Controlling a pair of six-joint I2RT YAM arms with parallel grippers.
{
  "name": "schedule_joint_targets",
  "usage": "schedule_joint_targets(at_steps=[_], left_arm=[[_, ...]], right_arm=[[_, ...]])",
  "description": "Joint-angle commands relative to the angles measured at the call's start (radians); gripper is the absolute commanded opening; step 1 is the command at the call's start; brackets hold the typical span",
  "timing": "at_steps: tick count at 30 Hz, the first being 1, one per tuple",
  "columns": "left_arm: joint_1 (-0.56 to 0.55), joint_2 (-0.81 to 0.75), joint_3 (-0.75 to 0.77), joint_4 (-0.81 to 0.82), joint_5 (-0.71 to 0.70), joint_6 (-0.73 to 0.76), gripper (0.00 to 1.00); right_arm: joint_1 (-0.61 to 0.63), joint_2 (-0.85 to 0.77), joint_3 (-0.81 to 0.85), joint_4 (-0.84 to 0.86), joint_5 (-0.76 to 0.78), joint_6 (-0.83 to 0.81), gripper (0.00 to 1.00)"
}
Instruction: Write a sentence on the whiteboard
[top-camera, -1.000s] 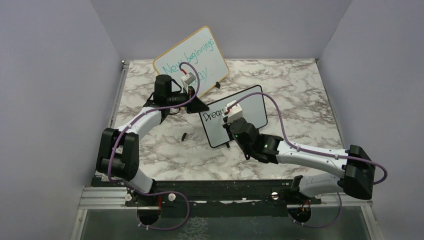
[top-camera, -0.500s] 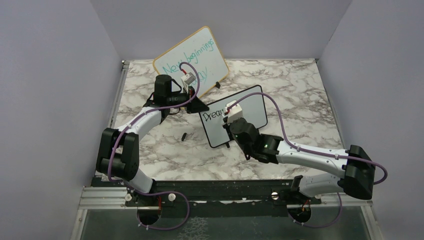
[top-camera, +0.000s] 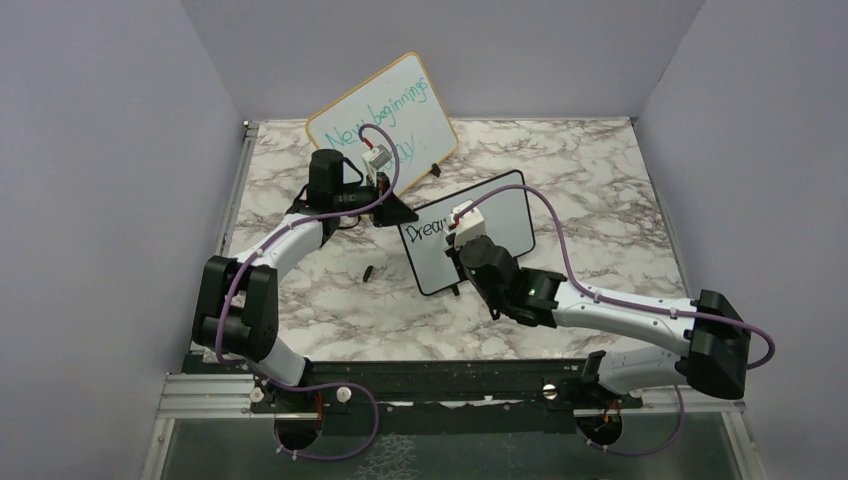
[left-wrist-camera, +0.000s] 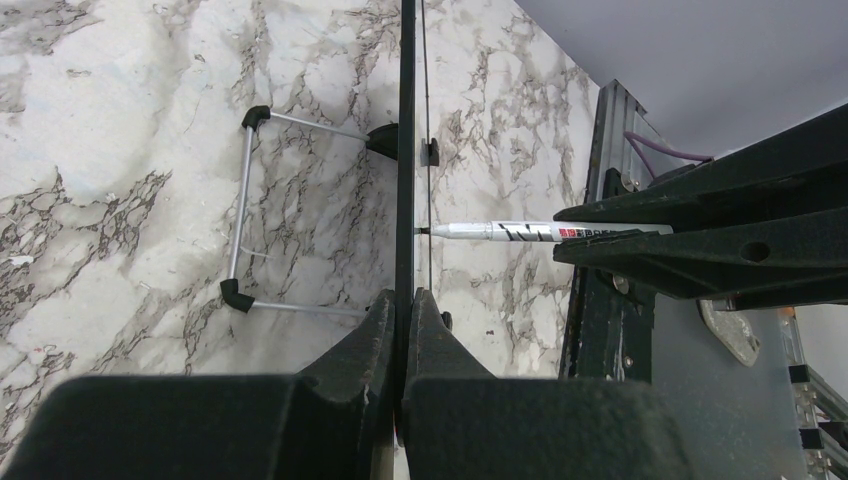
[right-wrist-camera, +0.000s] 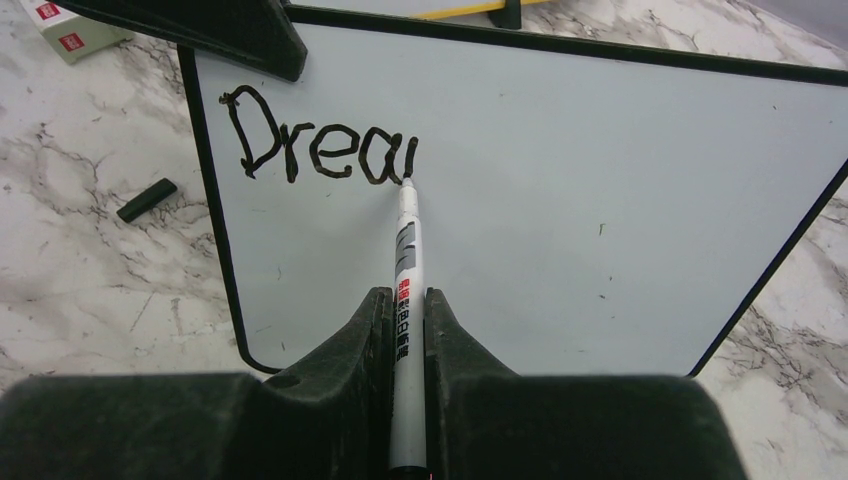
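With the left gripper (left-wrist-camera: 405, 305) clamped shut on the edge of the whiteboard (right-wrist-camera: 600, 180), standing just in front of the wood-framed board (top-camera: 385, 120), the right gripper (right-wrist-camera: 405, 300) pinched a marker (right-wrist-camera: 407, 250) at "Drea", leaving most of the sentence (right-wrist-camera: 320, 150) unwritten.

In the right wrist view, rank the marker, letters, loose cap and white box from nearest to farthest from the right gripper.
1. marker, held in the jaws.
2. letters, at the marker tip.
3. cap, on the table left of the whiteboard.
4. box, far top-left corner.
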Motion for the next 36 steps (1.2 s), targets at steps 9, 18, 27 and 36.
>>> schedule_joint_targets(at_steps=[9, 18, 27, 36], left_arm=[[-0.006, 0.01, 0.006, -0.063, 0.012, 0.025, 0.0], [-0.006, 0.009, 0.006, -0.063, 0.012, 0.025, 0.0], [-0.006, 0.006, 0.005, -0.063, 0.009, 0.025, 0.0], [-0.006, 0.006, 0.005, -0.063, 0.008, 0.025, 0.0]], right_arm=[[-0.011, 0.013, 0.008, 0.073, 0.048, -0.037, 0.0], [-0.023, 0.017, 0.012, 0.095, 0.05, -0.049, 0.0], [-0.034, 0.018, 0.015, 0.049, 0.059, -0.021, 0.0], [-0.035, -0.001, -0.016, 0.008, 0.043, 0.026, 0.0]])
